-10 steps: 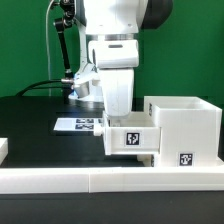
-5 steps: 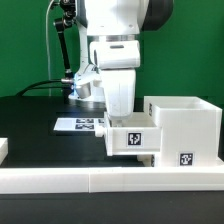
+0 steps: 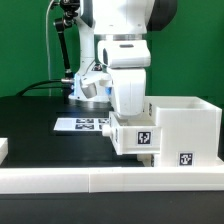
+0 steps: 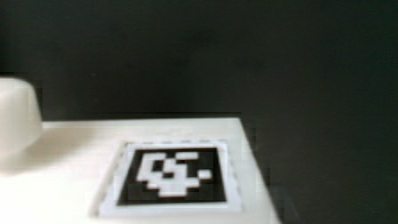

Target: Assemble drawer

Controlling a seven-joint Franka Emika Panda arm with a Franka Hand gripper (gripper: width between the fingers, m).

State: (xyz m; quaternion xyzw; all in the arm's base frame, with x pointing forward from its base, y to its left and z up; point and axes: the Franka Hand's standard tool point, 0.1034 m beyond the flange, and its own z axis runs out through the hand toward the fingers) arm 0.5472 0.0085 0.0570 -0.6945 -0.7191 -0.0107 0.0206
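Note:
The large white drawer shell point(image 3: 186, 122) stands at the exterior view's right, behind the front rail, with a tag point(image 3: 186, 158) low on its face. My gripper point(image 3: 130, 110) comes down from above and is shut on a small white tray point(image 3: 133, 137) with a tag on its front. The tray is held level partly inside the shell, sticking out of its left side. A bit of another white part point(image 3: 149, 159) shows just under the tray; I cannot tell what it is. The wrist view shows only a blurred tag point(image 4: 173, 172) on a white surface; my fingers are hidden there.
The long white border rail point(image 3: 90, 180) runs along the table's front edge. The marker board point(image 3: 80, 124) lies flat on the black table behind the tray. A white piece point(image 3: 3, 148) sits at the exterior view's left edge. Cables and a stand point(image 3: 66, 60) are at the back.
My gripper has moved toward the exterior view's right with the small tray, sliding it further into the shell. The shell and marker board have not moved.

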